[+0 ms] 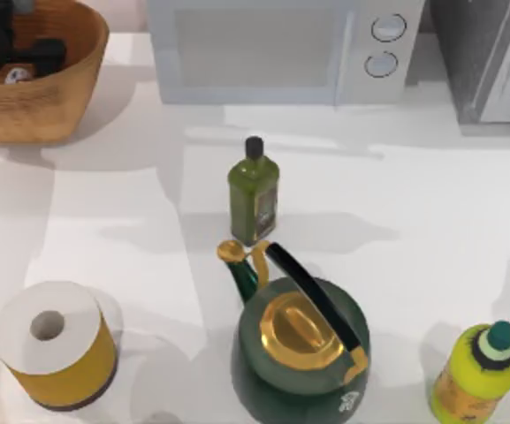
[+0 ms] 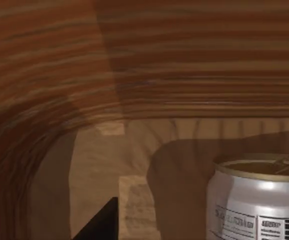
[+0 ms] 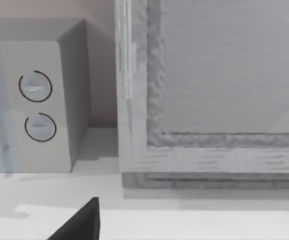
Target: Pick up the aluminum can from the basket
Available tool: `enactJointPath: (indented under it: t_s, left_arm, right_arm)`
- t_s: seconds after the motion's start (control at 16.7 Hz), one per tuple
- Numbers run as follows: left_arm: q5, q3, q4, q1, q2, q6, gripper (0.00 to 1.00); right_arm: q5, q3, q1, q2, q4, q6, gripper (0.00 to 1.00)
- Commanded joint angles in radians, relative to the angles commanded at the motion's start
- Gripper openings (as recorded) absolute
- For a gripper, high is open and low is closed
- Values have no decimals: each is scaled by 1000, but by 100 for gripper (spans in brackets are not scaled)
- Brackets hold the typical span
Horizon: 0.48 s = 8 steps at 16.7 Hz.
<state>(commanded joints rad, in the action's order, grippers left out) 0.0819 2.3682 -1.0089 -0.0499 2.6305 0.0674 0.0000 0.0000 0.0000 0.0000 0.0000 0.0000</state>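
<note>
Basket point(image 1: 56, 97): a round orange-brown wicker bowl at the far left corner of the table, partly cut off by the top view's edge. Its ribbed inner wall point(image 2: 194, 70) runs across the left wrist view.

Can point(image 2: 257, 200): stands upright on the basket floor, silver-sided with a printed label and a barcode. From above, only a small pale patch of it point(image 1: 16, 76) shows under the dark arm.

Left gripper point(image 1: 11, 55): down inside the basket, a dark shape over the can in the top view. In the left wrist view one dark fingertip point(image 2: 101, 222) shows beside the can, with bare basket floor between them. Whether the fingers are apart or together, I cannot tell.

Right gripper: one dark fingertip point(image 3: 81, 222) shows in the right wrist view, above the white table point(image 3: 194, 222). That view faces the microwave point(image 3: 39, 100), with its two round dials, and a grey box point(image 3: 209, 90) beside it. Finger state cannot be told.

Table point(image 1: 431, 221): white. Microwave point(image 1: 281, 49) at the far edge, grey box point(image 1: 493, 57) at the far right.

Green bottle point(image 1: 254, 190): upright near the centre, black cap.

Kettle point(image 1: 300, 349): dark green with gold lid, just in front of the bottle.

Paper roll point(image 1: 53, 344): near left.

Yellow bottle point(image 1: 477, 375): near right, teal cap.
</note>
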Motion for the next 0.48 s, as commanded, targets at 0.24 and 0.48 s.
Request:
enactJointPath:
  t_s: [0.24, 0.48]
  left_arm:
    - [0, 0, 0, 0, 0, 0, 40]
    - [0, 0, 0, 0, 0, 0, 10]
  right_arm:
    - [0, 0, 0, 0, 0, 0, 100]
    - [0, 0, 0, 0, 0, 0, 100]
